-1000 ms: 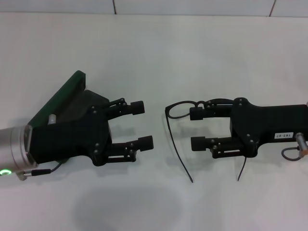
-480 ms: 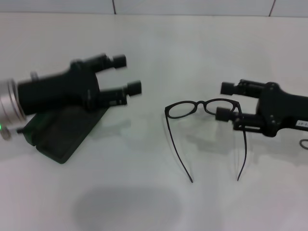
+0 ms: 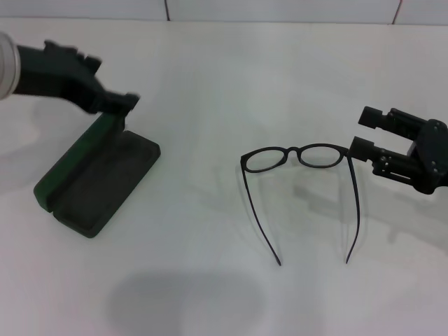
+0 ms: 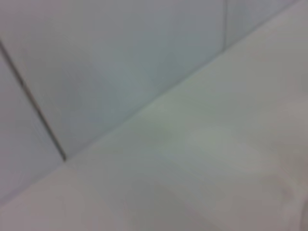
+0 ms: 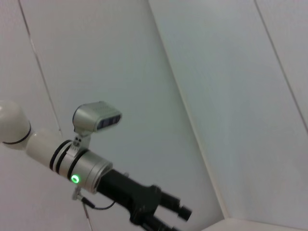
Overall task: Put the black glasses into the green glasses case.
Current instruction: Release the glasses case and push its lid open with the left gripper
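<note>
The black glasses (image 3: 301, 155) lie on the white table with both temple arms unfolded toward the front edge. The green glasses case (image 3: 98, 175) lies open at the left, its dark inside facing up and its green lid (image 3: 80, 150) standing along the far-left side. My right gripper (image 3: 365, 131) is open and empty, just right of the glasses' right hinge. My left gripper (image 3: 122, 105) hovers at the far left over the case's back end. It also shows in the right wrist view (image 5: 175, 216) with its fingers apart and empty.
The white table (image 3: 210, 294) ends at a tiled wall (image 3: 280, 8) at the back. The left wrist view shows only wall and table. My left arm (image 5: 72, 163) with a green light shows in the right wrist view.
My left gripper has swung back and to the far left, uncovering the open case. My right gripper has pulled away to the right, off the glasses, which have stayed in place.
</note>
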`<act>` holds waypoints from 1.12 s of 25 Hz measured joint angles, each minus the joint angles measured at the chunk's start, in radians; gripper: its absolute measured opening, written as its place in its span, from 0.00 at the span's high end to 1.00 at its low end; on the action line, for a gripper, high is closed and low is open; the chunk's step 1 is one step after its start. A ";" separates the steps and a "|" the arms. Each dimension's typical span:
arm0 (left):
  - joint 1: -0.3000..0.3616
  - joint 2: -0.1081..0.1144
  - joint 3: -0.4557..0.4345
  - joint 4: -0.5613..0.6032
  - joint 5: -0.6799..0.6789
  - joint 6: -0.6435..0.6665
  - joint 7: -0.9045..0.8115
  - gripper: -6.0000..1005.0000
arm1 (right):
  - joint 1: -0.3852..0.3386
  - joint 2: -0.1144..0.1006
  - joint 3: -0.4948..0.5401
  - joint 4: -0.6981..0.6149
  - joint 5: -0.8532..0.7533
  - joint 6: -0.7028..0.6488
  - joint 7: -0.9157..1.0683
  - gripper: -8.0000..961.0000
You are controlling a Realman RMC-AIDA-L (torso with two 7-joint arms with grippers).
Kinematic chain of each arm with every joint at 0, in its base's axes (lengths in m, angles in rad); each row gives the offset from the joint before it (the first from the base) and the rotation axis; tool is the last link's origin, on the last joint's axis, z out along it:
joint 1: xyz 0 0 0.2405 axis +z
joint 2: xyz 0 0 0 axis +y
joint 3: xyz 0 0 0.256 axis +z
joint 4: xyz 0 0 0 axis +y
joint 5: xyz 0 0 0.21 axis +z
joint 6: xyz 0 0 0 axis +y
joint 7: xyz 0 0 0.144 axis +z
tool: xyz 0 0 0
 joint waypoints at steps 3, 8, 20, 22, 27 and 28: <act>-0.013 0.000 0.004 -0.024 0.064 0.031 -0.041 0.15 | 0.009 -0.001 0.004 0.017 0.001 0.002 -0.013 0.27; -0.019 0.001 0.000 -0.100 0.103 0.032 -0.063 0.15 | 0.021 -0.003 0.006 0.022 0.001 0.007 -0.024 0.27; -0.060 -0.003 0.016 -0.230 0.261 0.023 -0.066 0.16 | 0.032 -0.003 0.059 0.056 0.003 0.009 -0.045 0.27; -0.066 -0.002 0.020 -0.234 0.262 0.025 -0.066 0.16 | 0.031 -0.003 0.089 0.076 0.005 -0.008 -0.050 0.27; -0.075 -0.002 0.017 -0.235 0.239 0.026 -0.067 0.40 | 0.023 -0.004 0.135 0.103 0.006 -0.039 -0.061 0.27; -0.076 -0.001 0.019 -0.235 0.238 0.026 -0.067 0.45 | 0.022 -0.004 0.136 0.105 0.006 -0.044 -0.063 0.27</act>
